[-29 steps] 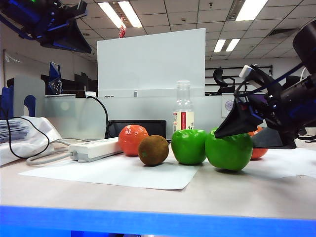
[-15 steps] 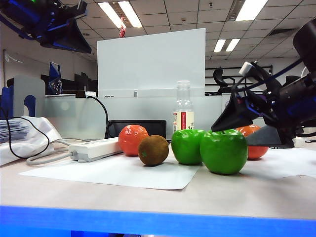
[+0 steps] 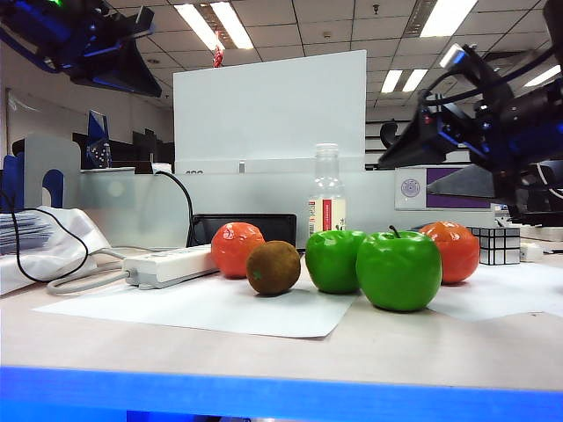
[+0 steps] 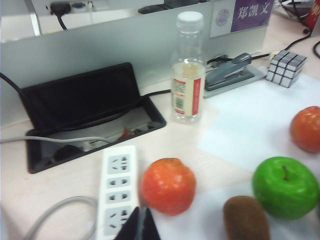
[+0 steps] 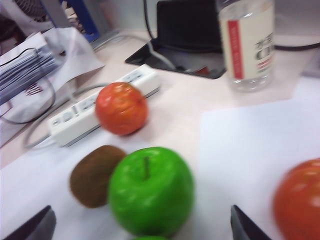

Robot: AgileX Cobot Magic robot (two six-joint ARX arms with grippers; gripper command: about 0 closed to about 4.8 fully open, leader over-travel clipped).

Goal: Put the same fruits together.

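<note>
1. Right gripper (image 3: 413, 145): jaws wide, empty, raised above the paired green apples (image 3: 398, 269).
2. Left gripper (image 4: 141, 225): fingertips together, empty, high at the far left.
3. Right tangerine (image 3: 450, 251): behind the apples, nearest the right gripper; its mate, the left tangerine (image 3: 236, 248), sits beyond the kiwi (image 3: 274, 267).

we can read three white chinese characters, 郑凯文, on a purple name card (image 4: 247, 12) fixed to the grey desk partition (image 4: 100, 45). the bottle's red and white label (image 4: 186, 95) carries print too blurred to read.
</note>
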